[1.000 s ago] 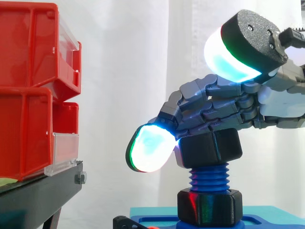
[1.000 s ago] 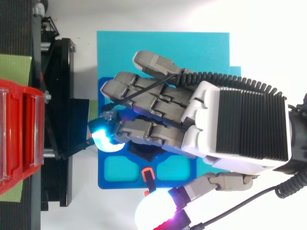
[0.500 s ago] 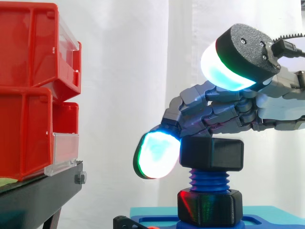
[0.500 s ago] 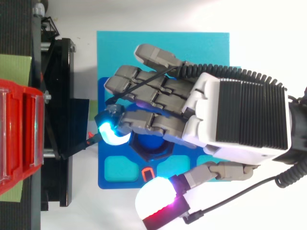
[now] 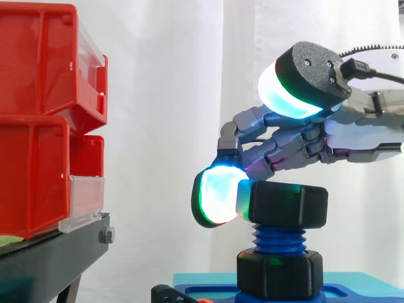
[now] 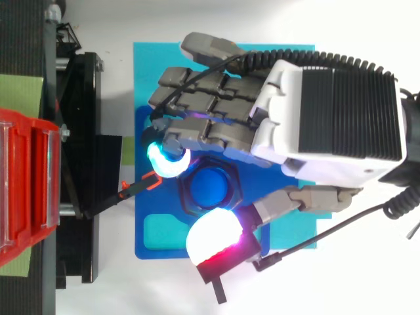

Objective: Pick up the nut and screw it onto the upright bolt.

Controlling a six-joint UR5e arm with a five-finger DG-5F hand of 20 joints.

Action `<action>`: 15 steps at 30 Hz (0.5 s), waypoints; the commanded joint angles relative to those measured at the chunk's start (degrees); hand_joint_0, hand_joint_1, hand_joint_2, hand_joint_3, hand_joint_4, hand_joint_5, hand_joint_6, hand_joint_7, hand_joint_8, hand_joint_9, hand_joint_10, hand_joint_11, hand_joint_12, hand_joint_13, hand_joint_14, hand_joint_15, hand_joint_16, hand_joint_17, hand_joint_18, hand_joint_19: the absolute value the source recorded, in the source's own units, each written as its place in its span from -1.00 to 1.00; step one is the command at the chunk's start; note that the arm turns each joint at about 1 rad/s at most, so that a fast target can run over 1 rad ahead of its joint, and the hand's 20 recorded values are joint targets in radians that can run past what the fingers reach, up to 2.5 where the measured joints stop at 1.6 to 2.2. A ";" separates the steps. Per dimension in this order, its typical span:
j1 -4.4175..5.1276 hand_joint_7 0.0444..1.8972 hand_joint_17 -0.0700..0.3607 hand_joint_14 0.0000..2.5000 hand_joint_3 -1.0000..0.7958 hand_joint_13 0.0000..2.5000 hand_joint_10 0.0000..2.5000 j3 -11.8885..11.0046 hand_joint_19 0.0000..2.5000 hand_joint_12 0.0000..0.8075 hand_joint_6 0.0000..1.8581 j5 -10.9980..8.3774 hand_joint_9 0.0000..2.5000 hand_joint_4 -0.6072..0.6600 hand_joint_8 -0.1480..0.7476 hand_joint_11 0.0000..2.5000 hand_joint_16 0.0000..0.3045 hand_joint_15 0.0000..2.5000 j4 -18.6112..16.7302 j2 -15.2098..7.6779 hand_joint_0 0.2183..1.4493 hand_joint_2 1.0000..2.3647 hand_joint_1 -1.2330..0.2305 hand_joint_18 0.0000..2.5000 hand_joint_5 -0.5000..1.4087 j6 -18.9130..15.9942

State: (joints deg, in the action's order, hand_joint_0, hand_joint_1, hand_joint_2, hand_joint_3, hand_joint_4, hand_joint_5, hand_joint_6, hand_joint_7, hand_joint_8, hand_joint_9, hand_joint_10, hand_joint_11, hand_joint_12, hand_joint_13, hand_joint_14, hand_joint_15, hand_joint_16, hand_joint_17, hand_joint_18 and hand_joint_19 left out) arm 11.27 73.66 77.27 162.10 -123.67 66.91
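Curled hand (image 6: pixel 328 118) hooks nut (image 5: pixel 289 203) edge (thumb (image 5: pixel 297 79) clear).

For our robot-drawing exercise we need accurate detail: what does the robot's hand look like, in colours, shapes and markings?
The hand has a white casing with a black ribbed panel on its back. Its fingers are grey, blocky, segmented links. The fingertips are thick pads glowing white-cyan, edged green or red, on black backings.

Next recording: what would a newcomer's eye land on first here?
The hand with its glowing white-cyan pads arches over the middle of the scene, fingers curled down on a black nut atop a blue bolt. One pad presses the nut's left side in the side view. Red bins are stacked at far left.
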 commanded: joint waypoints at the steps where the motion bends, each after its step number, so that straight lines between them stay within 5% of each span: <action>1: -1.16 0.32 -0.35 -1.00 -0.44 -0.66 -1.00 -0.44 -1.00 -0.29 -0.46 1.48 -0.55 0.42 0.08 -1.00 -0.80 -1.00 0.41 0.01 -0.53 -1.00 0.48 -0.83 -0.52 0.06; 15: -4.06 0.38 -0.49 -1.00 -0.44 -0.33 -1.00 -3.26 -1.00 -0.59 -0.41 5.09 0.01 0.09 -0.17 -1.00 -0.88 -1.00 2.70 0.01 -0.50 -1.00 0.36 -0.53 -0.39 0.67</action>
State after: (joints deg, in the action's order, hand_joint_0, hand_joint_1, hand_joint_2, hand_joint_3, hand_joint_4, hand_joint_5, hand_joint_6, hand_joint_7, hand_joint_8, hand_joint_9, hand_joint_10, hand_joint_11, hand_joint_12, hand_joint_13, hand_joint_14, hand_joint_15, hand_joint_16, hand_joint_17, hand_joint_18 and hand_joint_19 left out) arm 7.79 71.39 81.52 163.65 -123.66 67.51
